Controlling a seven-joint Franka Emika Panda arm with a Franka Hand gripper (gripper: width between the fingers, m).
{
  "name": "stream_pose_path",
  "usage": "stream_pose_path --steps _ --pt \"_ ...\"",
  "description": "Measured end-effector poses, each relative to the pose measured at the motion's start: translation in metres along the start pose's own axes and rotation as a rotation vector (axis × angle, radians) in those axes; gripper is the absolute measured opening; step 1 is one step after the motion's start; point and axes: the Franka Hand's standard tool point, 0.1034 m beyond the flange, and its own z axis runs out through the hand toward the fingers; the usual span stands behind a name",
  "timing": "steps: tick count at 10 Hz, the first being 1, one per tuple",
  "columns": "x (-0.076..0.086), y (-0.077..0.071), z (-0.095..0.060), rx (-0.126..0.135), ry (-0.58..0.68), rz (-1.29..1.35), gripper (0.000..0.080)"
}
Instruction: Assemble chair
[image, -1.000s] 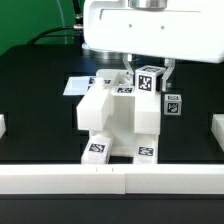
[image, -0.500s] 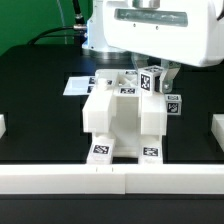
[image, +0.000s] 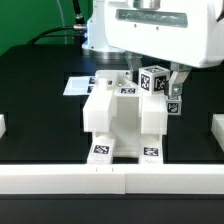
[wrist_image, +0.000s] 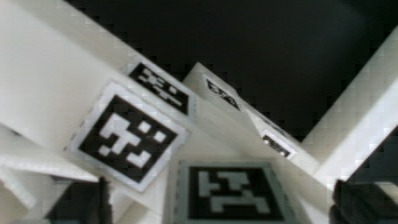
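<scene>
Since the earlier frames, the large glossy white gripper (image: 155, 86) has swung toward the exterior view's right. Its dark finger (image: 178, 88) has just stepped outward, off the side of the matte white, square-ended plastic bar (image: 152, 80) with its black-and-white tags.

We read the jaws as open. In the wrist view the two dark fingertips (wrist_image: 75, 205) stand well apart, with the tagged bar (wrist_image: 134, 130) between them, and nothing appears clamped.

The chair body (image: 120, 125), a blocky matte white plastic assembly, stands on the black table (image: 40, 115), near the middle. The flat white marker board (image: 75, 87) lies just behind it, and the bar rises at its far corner on the exterior view's right.

We judge this to be a release between twists while screwing the bar into the body. We cannot tell how firmly it sits.

The next move calls for turning the open gripper back around the bar at the same height, without brushing it sideways. Then we would grip the same bar again to twist it further, and a small tagged white part shows just right of the body.
</scene>
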Motion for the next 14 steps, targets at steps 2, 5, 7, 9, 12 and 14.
stream_pose_path --steps 2,5,7,9,12,14 --pt "0.0001 -0.0002 -0.0005 0.0 0.001 -0.208 0.0647" --pt "-0.0001 -0.0006 -0.0006 -0.001 0.002 -0.49 0.0649" --pt "0.0027 0.001 -0.0006 -0.001 0.003 -0.67 0.0649" --pt "0.0009 -0.0007 -0.0014 -0.003 0.006 -0.817 0.0649" --pt "0.0028 0.0002 -0.0018 -0.009 0.008 -1.047 0.0649" --pt "0.003 0.0014 -0.0011 -0.014 0.008 -1.163 0.0649"
